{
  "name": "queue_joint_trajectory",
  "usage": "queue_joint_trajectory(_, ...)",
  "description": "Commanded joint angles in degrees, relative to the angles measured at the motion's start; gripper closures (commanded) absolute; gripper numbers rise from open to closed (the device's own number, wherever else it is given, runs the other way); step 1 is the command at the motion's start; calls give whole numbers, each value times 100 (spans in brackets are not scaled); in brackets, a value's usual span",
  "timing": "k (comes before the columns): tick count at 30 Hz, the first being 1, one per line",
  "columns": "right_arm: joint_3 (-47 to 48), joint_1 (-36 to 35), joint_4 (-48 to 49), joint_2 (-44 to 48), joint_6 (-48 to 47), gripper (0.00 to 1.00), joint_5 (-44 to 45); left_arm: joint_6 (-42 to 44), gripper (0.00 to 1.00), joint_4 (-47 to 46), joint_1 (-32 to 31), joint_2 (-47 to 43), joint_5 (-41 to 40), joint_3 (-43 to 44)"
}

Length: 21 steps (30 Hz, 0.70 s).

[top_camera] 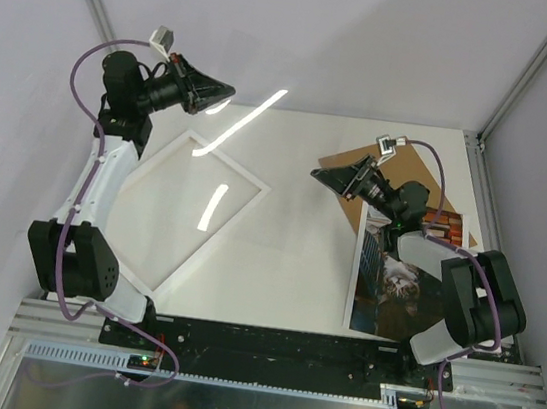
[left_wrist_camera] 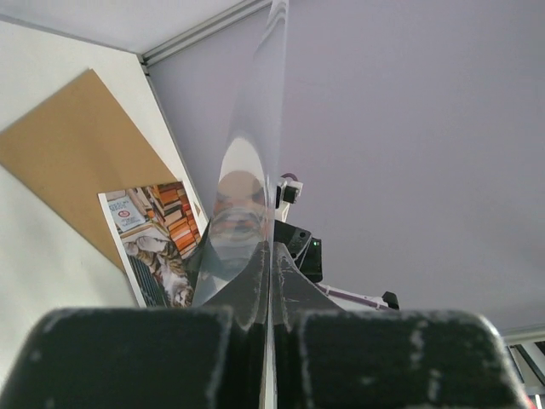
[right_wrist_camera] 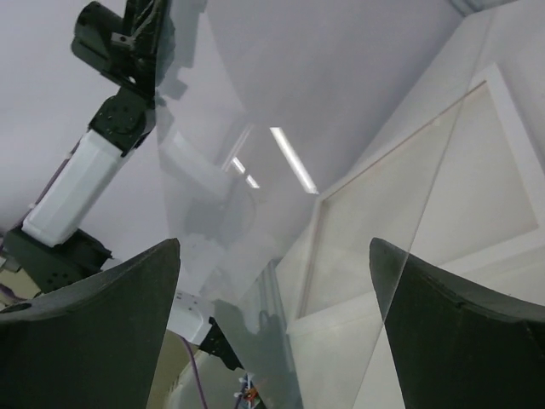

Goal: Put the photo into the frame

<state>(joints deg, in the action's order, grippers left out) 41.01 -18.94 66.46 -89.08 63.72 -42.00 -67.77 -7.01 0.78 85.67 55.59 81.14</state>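
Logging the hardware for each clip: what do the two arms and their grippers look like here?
Both match: the left arm and right arm have white links between bulky black joints. The left gripper and right gripper are black, tapering wedges. A purple cable loops along each arm to a small pale box at the wrist.

Right pincer [right_wrist_camera: 274, 249] fingers spread; clear pane [right_wrist_camera: 255, 196] ahead; frame [right_wrist_camera: 519, 111] flat beyond.
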Motion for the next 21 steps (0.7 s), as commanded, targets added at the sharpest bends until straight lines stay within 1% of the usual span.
queue_joint_trajectory(1,232,-64,973,195,631,5,-263,-253,100,-559,115,-170,281,16)
queue_joint_trajectory(4,232,-81,1186,273,905,10,-342,-231,100,-572,154,-146,364,39)
queue_joint_trajectory(8,231,-77,1231,418,1064,21,-445,-176,100,-596,218,-101,500,85)
queue_joint_trajectory(14,225,-111,940,650,1001,44,-610,-94,100,-609,238,-33,666,151)
queue_joint_trajectory(16,228,-121,720,739,883,49,-657,-72,100,-609,245,-19,704,159)
queue_joint_trajectory(21,217,-158,160,971,534,54,-671,-22,100,-625,243,-20,773,156)
